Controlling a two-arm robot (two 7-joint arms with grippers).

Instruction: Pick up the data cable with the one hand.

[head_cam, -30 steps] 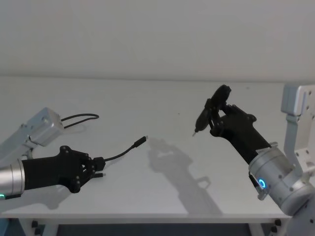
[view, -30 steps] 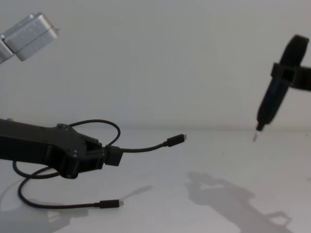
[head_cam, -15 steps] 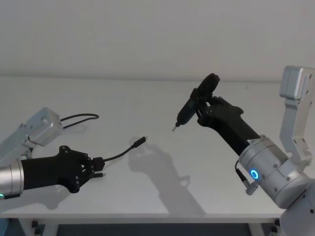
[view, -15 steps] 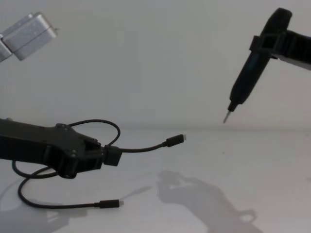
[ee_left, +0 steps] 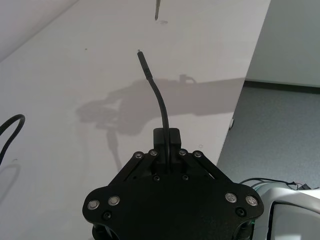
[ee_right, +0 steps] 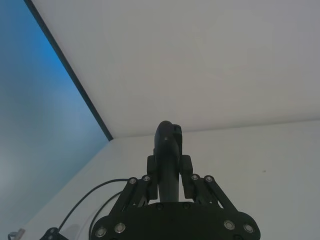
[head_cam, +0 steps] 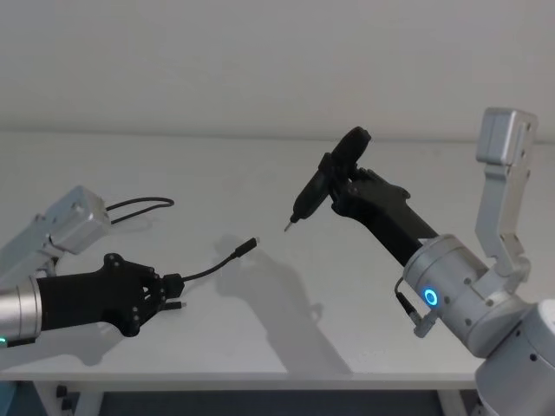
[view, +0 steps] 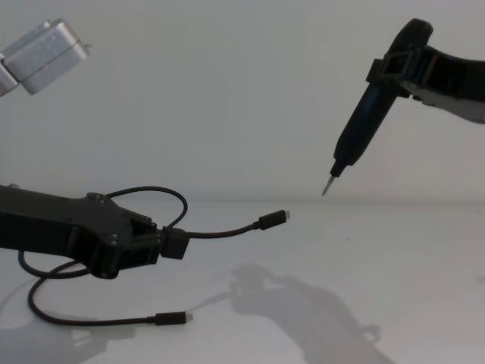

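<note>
The data cable is a thin black cord. My left gripper, the one hand, is shut on it a short way from one end, low over the table's front left. The held end arcs right to a small plug in the air. The remaining cord hangs in loops behind the gripper, and its other plug lies on the table. In the left wrist view the cord rises from the closed left gripper. My right gripper is shut on a black screwdriver-like tool, tip down, above and right of the free plug.
The white table stretches wide between the arms, with its front edge close to me. A silver arm block sits above the cable loop at the left. Another silver arm block rises at the right.
The right arm has carried the tool up and to the left, toward the cable's free plug. The left gripper and the cable have stayed where they were.
</note>
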